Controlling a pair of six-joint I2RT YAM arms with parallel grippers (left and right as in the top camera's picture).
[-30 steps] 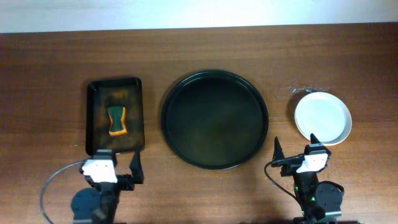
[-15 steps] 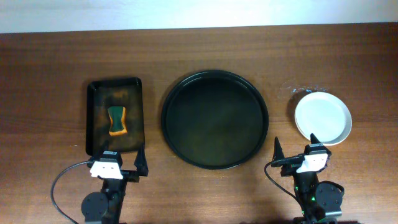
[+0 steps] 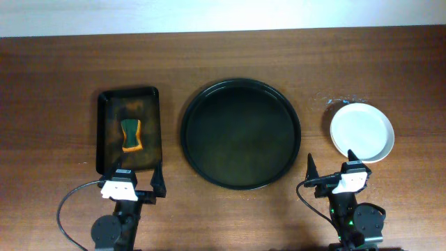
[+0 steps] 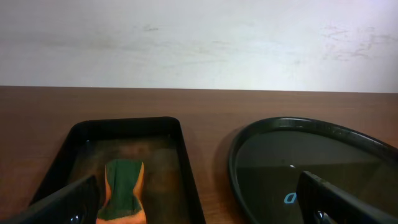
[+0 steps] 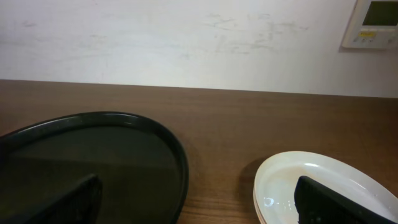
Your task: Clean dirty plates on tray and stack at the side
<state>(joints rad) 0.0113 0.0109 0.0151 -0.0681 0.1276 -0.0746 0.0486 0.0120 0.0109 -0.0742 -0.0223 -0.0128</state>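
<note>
Large round glossy black tray [image 3: 240,132] bare, round white plates [image 3: 362,132] clean, seemingly stacked aside; left gripper [image 3: 136,180] and right gripper [image 3: 332,166] spread, empty: likely finished

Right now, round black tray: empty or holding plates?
Empty. Overhead, the tray shows only bare glossy black inside its rim; the white plates sit off it, on the table to its right.

no legible text anywhere, wall panel [image 5: 375,22] display too small to read
</note>
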